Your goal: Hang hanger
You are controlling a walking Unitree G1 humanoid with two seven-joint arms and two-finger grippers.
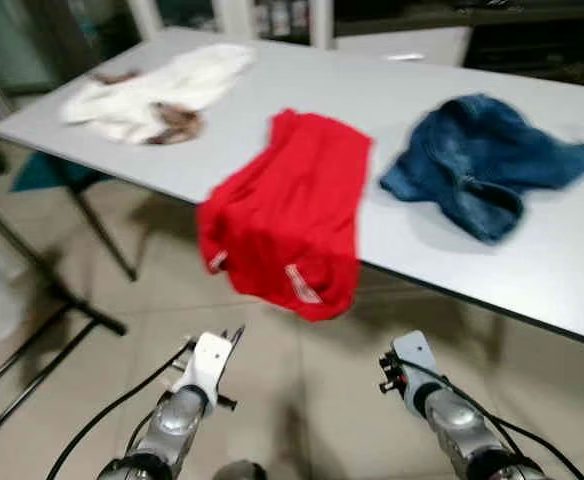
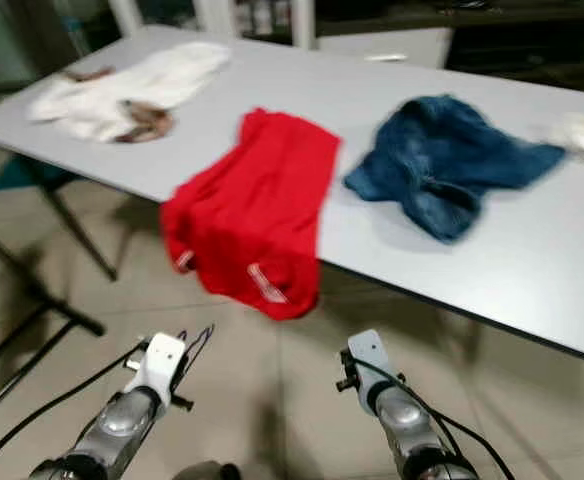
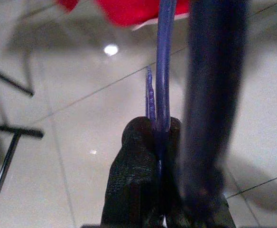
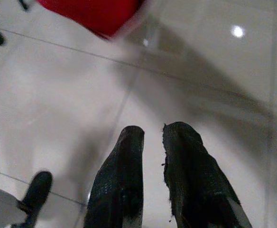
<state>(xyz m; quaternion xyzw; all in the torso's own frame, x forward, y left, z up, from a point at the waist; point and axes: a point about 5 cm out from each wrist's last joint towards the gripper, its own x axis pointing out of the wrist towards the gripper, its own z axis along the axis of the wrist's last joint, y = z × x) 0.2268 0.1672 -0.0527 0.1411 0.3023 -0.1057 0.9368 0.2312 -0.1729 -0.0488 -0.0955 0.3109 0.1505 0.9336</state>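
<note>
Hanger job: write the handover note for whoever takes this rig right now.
Left gripper: shut on the thin blue wire hanger, held low over the tiled floor in front of the table.
Right gripper: fingers slightly apart, holding nothing, low over the floor.
On the long white table: a red garment draped over the near edge, a blue denim garment and a white garment.
Done: hanger is in hand.
Left: hang it. No rail can be made out from here, so find one first.

Hanger (image 3: 162, 57) top cut off; blurred.
</note>
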